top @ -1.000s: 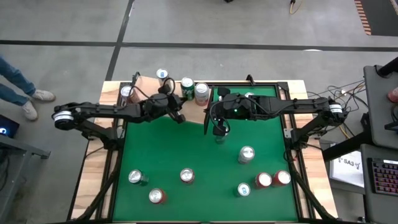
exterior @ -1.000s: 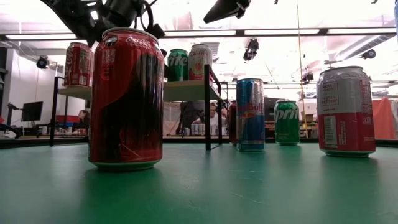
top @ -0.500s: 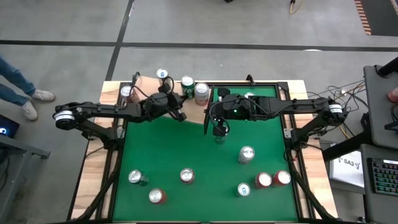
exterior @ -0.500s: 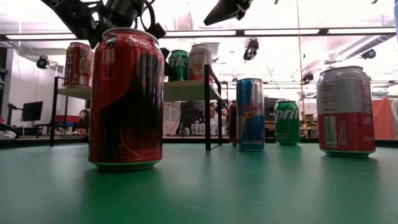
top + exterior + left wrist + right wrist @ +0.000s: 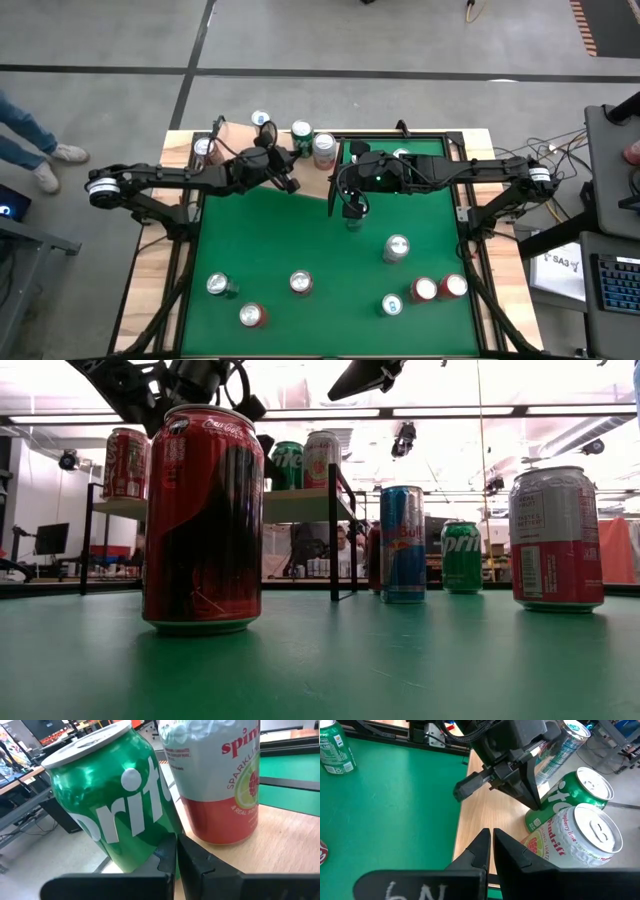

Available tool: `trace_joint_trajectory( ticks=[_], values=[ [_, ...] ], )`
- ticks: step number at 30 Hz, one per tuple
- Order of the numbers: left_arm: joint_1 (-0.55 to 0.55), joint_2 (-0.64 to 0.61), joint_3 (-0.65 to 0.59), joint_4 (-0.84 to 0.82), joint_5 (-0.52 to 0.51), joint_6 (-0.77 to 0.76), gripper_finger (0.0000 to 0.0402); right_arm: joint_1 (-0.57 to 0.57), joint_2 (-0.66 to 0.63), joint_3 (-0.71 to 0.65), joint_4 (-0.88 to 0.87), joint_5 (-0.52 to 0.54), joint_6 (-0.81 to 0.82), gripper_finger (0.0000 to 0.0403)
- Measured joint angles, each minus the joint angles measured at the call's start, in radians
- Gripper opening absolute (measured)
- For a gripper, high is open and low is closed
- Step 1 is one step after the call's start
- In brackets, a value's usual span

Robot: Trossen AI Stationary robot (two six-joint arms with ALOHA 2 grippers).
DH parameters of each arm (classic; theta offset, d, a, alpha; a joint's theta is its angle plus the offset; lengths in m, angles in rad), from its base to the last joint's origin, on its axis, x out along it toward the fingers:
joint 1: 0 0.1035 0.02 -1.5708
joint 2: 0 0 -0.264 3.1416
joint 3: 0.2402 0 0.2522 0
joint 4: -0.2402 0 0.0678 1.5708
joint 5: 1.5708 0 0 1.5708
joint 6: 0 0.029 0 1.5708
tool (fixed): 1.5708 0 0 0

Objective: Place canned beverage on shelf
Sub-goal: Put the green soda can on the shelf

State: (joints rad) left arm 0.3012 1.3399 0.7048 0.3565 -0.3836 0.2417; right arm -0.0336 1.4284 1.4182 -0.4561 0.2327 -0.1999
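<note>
Grippers are both hovering clenched and empty over the shelf (image 5: 245, 150) at the table's far-left corner.

Left gripper (image 5: 176, 851) is sitting with its fingers pressed together right against the side of a green Sprite can (image 5: 112, 802), which is standing upright on the pale wood shelf beside a Spindrift can (image 5: 217, 780); whether the tips are actually touching the Sprite can is hard to tell. Right gripper (image 5: 491, 845) is hanging nearby, clamped on nothing, looking across the shelf at both cans and at the left arm's claw. A red can (image 5: 125, 463) is resting at the shelf's other end, and a blue-topped can (image 5: 261, 119) is standing behind. More cans are waiting upright on the green table (image 5: 270, 235), among them a red Coca-Cola can (image 5: 203, 518) and a Red Bull can (image 5: 402, 544).
</note>
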Motion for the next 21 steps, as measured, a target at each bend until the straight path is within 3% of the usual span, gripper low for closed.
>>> trace_joint_trajectory(
  ticks=[21],
  values=[
    [0.008, -0.008, 0.0, -0.016, 0.0, 0.013, 0.0, 0.0, 0.0, 0.0, 0.0, 0.001, 0.011, 0.0013]
  ],
)
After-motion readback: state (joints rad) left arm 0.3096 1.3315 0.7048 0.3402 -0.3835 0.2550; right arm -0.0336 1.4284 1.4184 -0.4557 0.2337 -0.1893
